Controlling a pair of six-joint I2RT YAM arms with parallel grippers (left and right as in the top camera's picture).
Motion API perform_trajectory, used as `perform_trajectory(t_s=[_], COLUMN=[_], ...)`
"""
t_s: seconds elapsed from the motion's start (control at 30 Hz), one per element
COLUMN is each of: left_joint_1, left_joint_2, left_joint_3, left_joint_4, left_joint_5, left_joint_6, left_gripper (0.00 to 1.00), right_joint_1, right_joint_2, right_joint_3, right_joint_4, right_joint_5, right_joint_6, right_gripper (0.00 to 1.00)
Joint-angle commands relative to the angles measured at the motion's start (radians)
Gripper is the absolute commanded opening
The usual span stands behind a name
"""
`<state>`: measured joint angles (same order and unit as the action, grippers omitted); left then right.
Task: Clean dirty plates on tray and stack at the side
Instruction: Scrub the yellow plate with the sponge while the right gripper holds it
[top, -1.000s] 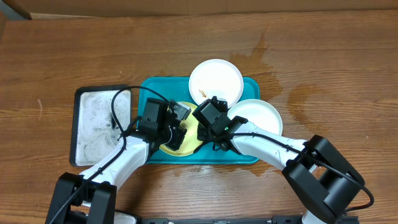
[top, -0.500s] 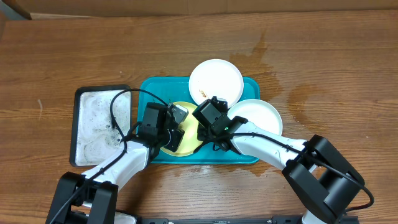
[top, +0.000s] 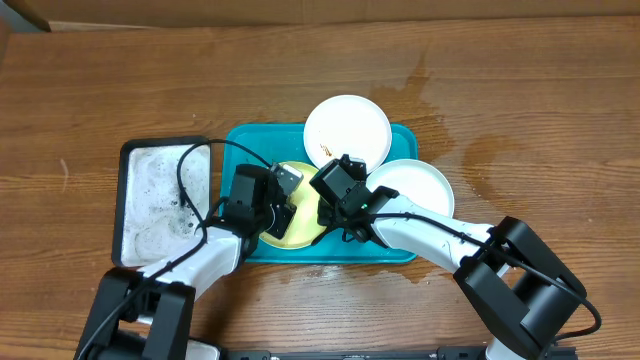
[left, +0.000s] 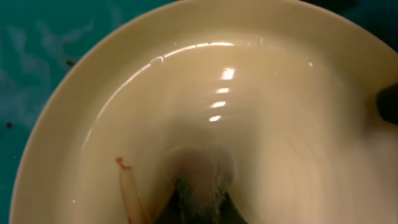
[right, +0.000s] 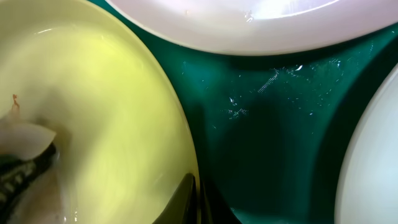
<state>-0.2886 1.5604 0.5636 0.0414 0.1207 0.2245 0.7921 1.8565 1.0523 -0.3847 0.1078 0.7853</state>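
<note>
The pale yellow-green plate lies in the front left of the teal tray. My left gripper is over it, shut on a dark scrubbing pad with a white foamy tip that presses on the plate's inside. A reddish-brown smear lies beside the pad. My right gripper is shut on this plate's right rim, one finger inside and one outside. One white plate lies at the tray's back and another overlaps its right edge.
A black-rimmed tray with a soapy white inside stands just left of the teal tray. A wet patch darkens the wooden table at the back right. The teal floor between the plates is wet.
My left gripper has shifted slightly back and forth over the yellow-green plate with the pad. The right gripper and all three plates have stayed in place.
</note>
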Motion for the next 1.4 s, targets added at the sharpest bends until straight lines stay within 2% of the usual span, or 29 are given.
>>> perform_trajectory(t_s=[0.0, 0.27, 0.47, 0.83, 1.1, 1.37], left_joint_1=[0.000, 0.000, 0.000, 0.004, 0.011, 0.021], left_joint_2=[0.089, 0.104, 0.108, 0.199, 0.207, 0.202], left_joint_3=[-0.018, -0.018, -0.018, -0.018, -0.018, -0.008], left_joint_4=[0.009, 0.095, 0.098, 0.206, 0.359, 0.634], left_joint_5=[-0.091, -0.106, -0.106, -0.106, -0.119, -0.131], left_joint_6=[0.066, 0.095, 0.122, 0.158, 0.165, 0.163], left_gripper=[0.04, 0.04, 0.04, 0.04, 0.04, 0.04], right_joint_1=[-0.002, -0.002, -0.002, -0.002, -0.002, -0.002], right_joint_2=[0.005, 0.005, 0.005, 0.005, 0.005, 0.005], right_joint_3=[-0.005, -0.005, -0.005, -0.005, -0.005, -0.005], right_joint_4=[-0.003, -0.002, -0.003, -0.006, -0.006, -0.006], right_joint_5=[0.003, 0.003, 0.004, 0.003, 0.003, 0.003], right_joint_6=[-0.005, -0.005, -0.005, -0.005, -0.005, -0.005], right_gripper=[0.04, 0.04, 0.04, 0.04, 0.04, 0.04])
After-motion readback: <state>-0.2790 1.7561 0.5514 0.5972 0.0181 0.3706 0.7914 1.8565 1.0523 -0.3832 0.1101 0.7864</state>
